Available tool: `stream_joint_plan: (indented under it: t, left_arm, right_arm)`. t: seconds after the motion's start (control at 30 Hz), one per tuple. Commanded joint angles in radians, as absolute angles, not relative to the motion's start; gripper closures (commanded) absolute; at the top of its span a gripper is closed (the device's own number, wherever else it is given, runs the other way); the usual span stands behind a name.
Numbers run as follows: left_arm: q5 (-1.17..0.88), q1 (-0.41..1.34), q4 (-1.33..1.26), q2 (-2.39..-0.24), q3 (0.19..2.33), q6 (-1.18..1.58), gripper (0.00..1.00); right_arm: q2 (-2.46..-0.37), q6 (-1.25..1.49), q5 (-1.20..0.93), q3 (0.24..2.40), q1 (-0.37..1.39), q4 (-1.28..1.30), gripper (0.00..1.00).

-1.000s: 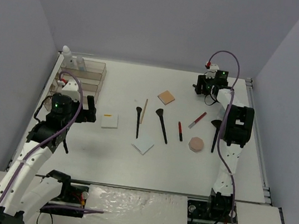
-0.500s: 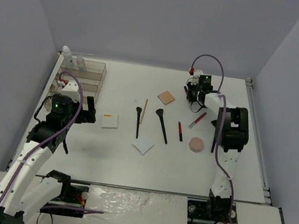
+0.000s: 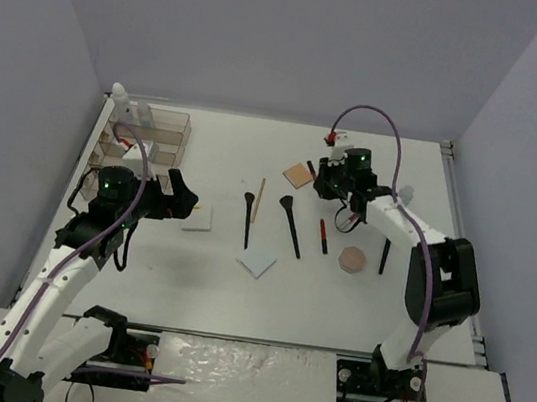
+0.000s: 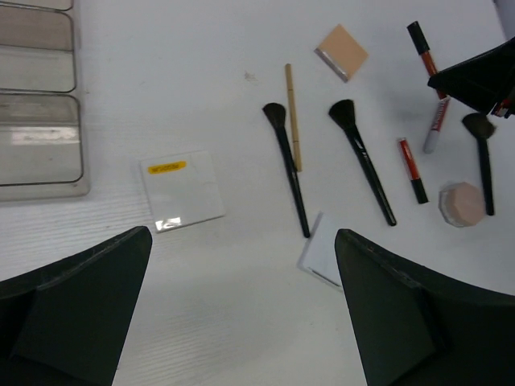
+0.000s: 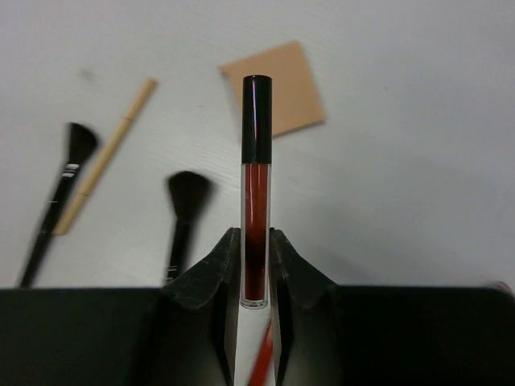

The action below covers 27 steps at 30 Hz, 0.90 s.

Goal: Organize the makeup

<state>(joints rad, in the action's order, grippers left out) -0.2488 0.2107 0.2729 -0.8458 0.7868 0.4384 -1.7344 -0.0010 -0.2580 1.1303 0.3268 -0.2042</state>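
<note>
My right gripper [image 3: 324, 175] [image 5: 256, 251] is shut on a thin red lip tube [image 5: 257, 181] with a black cap and holds it above the table beside the tan square compact [image 3: 299, 174] [image 5: 278, 87]. My left gripper [image 3: 184, 199] [image 4: 241, 322] is open and empty over the white pad with a yellow label [image 3: 197, 217] [image 4: 182, 190]. Two black brushes [image 3: 247, 218] [image 3: 290, 225], a wooden stick [image 3: 259, 200], a second white pad [image 3: 257, 260], a red lip tube [image 3: 324, 235], a pink round compact [image 3: 352, 260] and a third brush [image 3: 385, 255] lie mid-table.
The clear tiered organizer [image 3: 150, 133] [image 4: 39, 137] stands at the far left with a white bottle [image 3: 120, 95] in its back compartment. A red and white tube [image 4: 435, 125] lies under my right arm. Grey walls close in the table on three sides.
My right arm has swung left from the back right corner to the tan compact, carrying the red tube. My left gripper has moved right, toward the labelled white pad.
</note>
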Motion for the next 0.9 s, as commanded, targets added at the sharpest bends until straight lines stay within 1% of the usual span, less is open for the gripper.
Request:
stream_joint_plan:
  t: [0.0,0.17,0.27,0.47,0.57,0.67,0.77,0.8,0.87]
  left_arm:
    - [-0.356,0.283,0.016,-0.842,0.862,0.643,0.04]
    - [-0.265,0.421,-0.073,-0.883,0.906,0.691,0.04]
    - [-0.182,0.490,-0.103,-0.894,0.899,0.710,0.06]
    - [-0.075,0.575,-0.147,-0.907,0.872,0.740,0.11]
    - [-0.047,0.605,-0.147,-0.917,0.862,0.757,0.16]
    - [-0.012,0.635,-0.170,-0.917,0.844,0.779,0.27]
    - [-0.002,0.651,-0.194,-0.917,0.832,0.788,0.45]
    - [0.014,0.653,-0.204,-0.917,0.830,0.793,0.51]
    - [0.023,0.657,-0.219,-0.916,0.823,0.809,0.71]
  right_arm:
    - [-1.489,0.138,-0.303,1.020,0.510,-0.424,1.00]
    - [-1.333,0.224,-0.273,0.899,0.690,-0.565,1.00]
    - [-1.262,0.256,-0.249,0.845,0.764,-0.645,1.00]
    - [-1.229,0.281,-0.214,0.817,0.865,-0.738,1.00]
    - [-1.224,0.286,-0.221,0.809,0.881,-0.767,1.00]
    - [-1.223,0.284,-0.222,0.813,0.891,-0.764,1.00]
    - [-1.214,0.285,-0.219,0.804,0.898,-0.778,1.00]
    - [-1.212,0.285,-0.218,0.800,0.900,-0.779,1.00]
    - [-1.211,0.282,-0.216,0.796,0.902,-0.781,1.00]
